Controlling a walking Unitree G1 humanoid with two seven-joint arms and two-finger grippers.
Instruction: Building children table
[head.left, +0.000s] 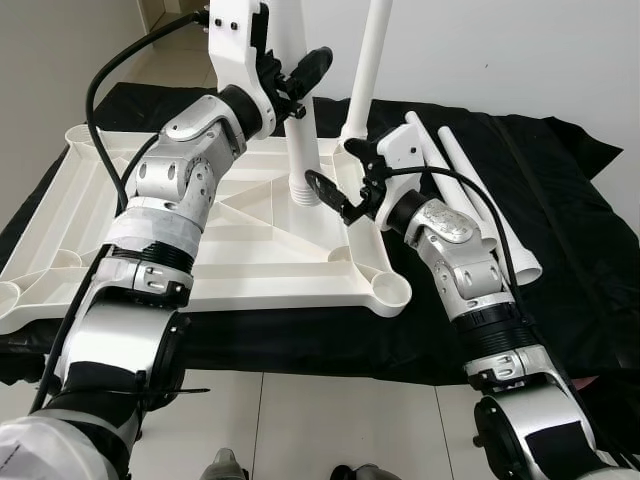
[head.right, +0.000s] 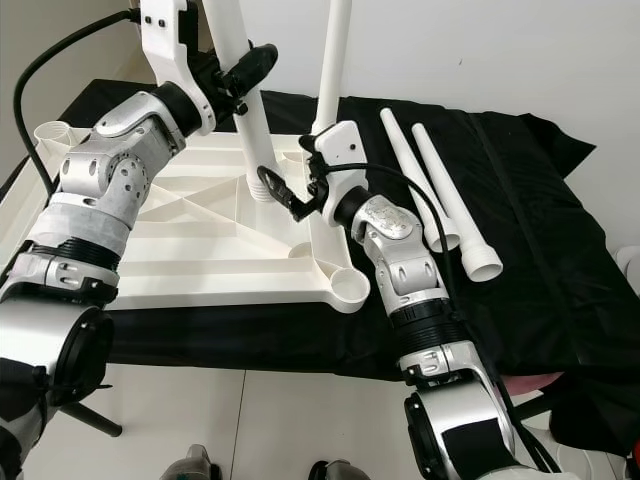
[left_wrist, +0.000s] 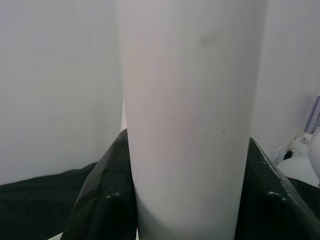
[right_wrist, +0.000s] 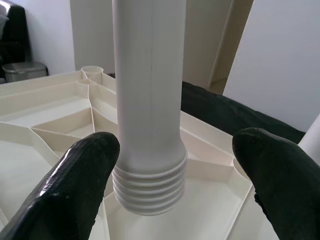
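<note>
The white table top lies upside down on a black cloth. My left gripper is shut on a white table leg and holds it upright, its threaded end down, above the ribbed underside near the middle. This leg also rises between the black fingers in the left wrist view. My right gripper is open beside the threaded end; its fingers flank the leg with a gap on each side. Another leg stands upright at the top's far right corner.
Two loose white legs lie side by side on the black cloth to the right of the table top. An open corner socket faces me at the near right. Pale floor tiles lie in front, and a white wall stands behind.
</note>
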